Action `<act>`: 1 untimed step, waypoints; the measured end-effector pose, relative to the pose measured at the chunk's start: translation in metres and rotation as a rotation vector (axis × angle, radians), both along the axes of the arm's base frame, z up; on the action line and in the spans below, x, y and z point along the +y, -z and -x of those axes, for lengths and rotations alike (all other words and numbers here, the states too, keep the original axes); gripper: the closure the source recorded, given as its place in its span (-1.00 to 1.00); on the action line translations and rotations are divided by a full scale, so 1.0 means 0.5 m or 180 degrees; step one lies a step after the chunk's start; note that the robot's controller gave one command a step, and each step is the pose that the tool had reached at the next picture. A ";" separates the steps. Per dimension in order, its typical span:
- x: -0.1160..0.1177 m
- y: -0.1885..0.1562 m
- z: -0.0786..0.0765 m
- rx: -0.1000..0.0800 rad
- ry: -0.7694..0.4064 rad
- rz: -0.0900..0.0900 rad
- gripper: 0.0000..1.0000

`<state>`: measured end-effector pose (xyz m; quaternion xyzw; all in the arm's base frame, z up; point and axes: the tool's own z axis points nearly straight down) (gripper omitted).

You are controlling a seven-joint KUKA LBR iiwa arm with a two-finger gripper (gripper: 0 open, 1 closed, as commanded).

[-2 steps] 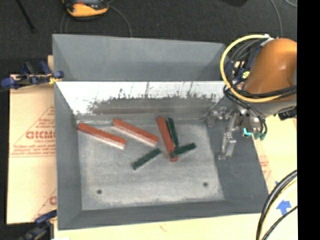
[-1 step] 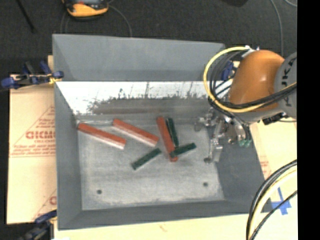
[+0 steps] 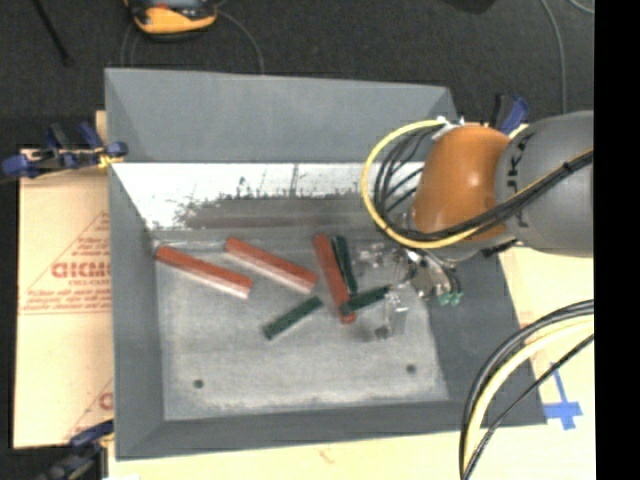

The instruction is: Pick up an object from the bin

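My gripper [image 3: 384, 288] is low in the right part of the bin, open, with one finger [image 3: 374, 258] toward the back and the other [image 3: 391, 316] toward the front. The right end of a short dark green bar [image 3: 364, 298] lies between them, resting on the floor. Just left of it a red bar [image 3: 331, 271] and a dark green bar [image 3: 342, 256] lie side by side, pointing front to back. A longer green bar [image 3: 292, 318] lies slanted further left.
Two more red bars [image 3: 268, 264] [image 3: 203, 271] lie slanted in the left middle of the bin. The arm's orange cover and looped cables hang over the bin's right wall, close behind the gripper.
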<state>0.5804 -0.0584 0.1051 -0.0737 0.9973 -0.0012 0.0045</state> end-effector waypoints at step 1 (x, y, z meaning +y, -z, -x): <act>0.029 0.061 -0.034 0.0033 -0.0161 -0.0005 -1.00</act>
